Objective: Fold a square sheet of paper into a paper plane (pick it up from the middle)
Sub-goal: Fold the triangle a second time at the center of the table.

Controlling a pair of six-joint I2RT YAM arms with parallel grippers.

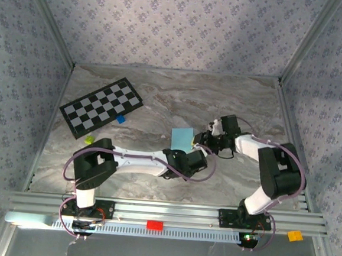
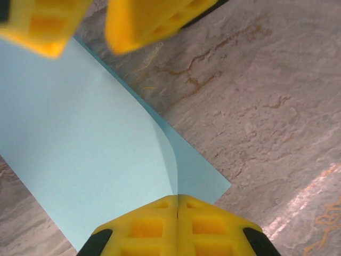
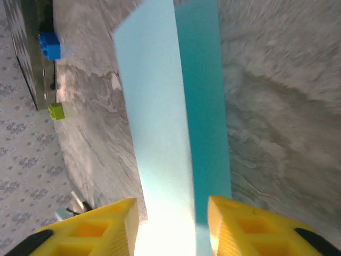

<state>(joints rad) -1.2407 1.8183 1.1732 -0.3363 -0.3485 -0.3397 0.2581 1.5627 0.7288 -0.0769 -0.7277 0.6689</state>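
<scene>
Now your left tool [image 2: 177, 202] clamps shut on the square sheet of paper [image 2: 80, 149], probably pinning its fold; your right tool [image 3: 173, 210], at the sheet's three o'clock, straddles it, fingers parted.

left gripper [image 2: 177, 201]: we see it pinched shut on the square sheet of paper [image 2: 80, 138]
right gripper [image 3: 173, 210]: jaws apart

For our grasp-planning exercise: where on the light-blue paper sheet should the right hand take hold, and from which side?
Probably the right edge, next to the left hand, which is shut on one edge where the paper sheet curls up. The right hand stands open astride that right edge; coming from the right, one finger per face, suits a sheet too thin to grip flat.
</scene>
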